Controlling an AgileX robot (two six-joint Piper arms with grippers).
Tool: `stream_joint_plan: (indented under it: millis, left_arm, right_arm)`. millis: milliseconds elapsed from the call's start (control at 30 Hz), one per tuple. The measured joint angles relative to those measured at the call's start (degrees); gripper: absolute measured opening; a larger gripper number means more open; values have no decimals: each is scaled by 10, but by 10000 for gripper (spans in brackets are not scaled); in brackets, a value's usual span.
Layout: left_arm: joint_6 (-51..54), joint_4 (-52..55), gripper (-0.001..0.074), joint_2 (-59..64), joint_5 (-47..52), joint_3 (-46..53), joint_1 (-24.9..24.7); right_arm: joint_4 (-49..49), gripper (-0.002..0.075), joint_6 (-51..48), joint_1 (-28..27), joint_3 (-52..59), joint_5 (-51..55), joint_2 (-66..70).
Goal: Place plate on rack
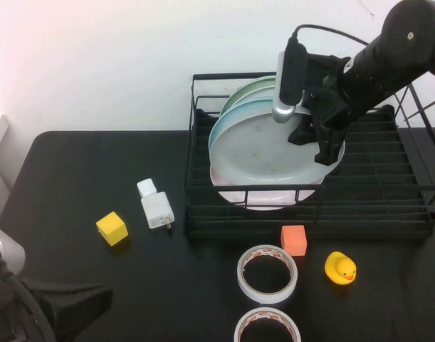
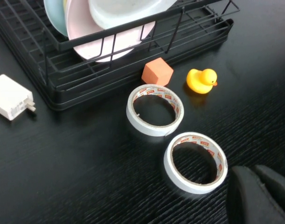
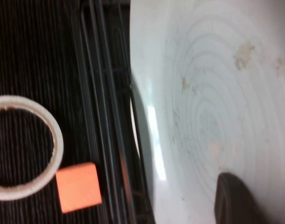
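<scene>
The pale grey plate (image 1: 267, 146) leans tilted inside the black wire rack (image 1: 374, 192), in front of the other plates. My right gripper (image 1: 324, 142) is over the rack and shut on the plate's right rim. In the right wrist view the plate (image 3: 217, 93) fills most of the frame, one dark finger (image 3: 235, 200) lies on its face, and the rack's wires (image 3: 105, 93) run beside it. My left gripper (image 1: 67, 306) is held high at the table's front left, its fingers together and empty. In the left wrist view the left gripper (image 2: 256, 186) is near a tape roll, and the plate (image 2: 119, 11) and rack (image 2: 53, 88) show at the far side.
A pale pink plate (image 1: 263, 199), a light blue plate (image 1: 228, 121) and a pale green plate (image 1: 249, 92) stand in the rack. In front of it lie an orange cube (image 1: 293, 239), a yellow duck (image 1: 340, 268) and two tape rolls (image 1: 268, 273). A white charger (image 1: 156, 210) and a yellow cube (image 1: 112, 228) lie to the left.
</scene>
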Motion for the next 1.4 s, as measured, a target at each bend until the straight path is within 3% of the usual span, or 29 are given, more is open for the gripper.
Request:
stream_joint_plan:
  millis: [333, 400, 567, 767, 900, 1167, 1400]
  left_arm:
    - [0, 13, 0, 0, 0, 0, 0]
    - [0, 16, 0, 0, 0, 0, 0]
    - [0, 19, 0, 0, 0, 0, 0]
    - [-1, 23, 0, 0, 0, 20, 0]
    - [-20, 42, 0, 0, 1, 38, 0]
    - [-77, 81, 0, -14, 2, 40, 0]
    - [-153, 140, 0, -114, 1, 40, 0]
  right_arm:
    - [17, 151, 0, 0, 0, -7, 21]
    - [18, 185, 5, 0, 0, -14, 23]
    - [22, 379, 43, 0, -1, -36, 27]
    - [20, 428, 92, 0, -34, -40, 26]
    - [-8, 358, 174, 0, -57, -52, 3]
    - [-55, 61, 316, 0, -63, -40, -103]
    - [-17, 2, 351, 0, -40, 2, -204]
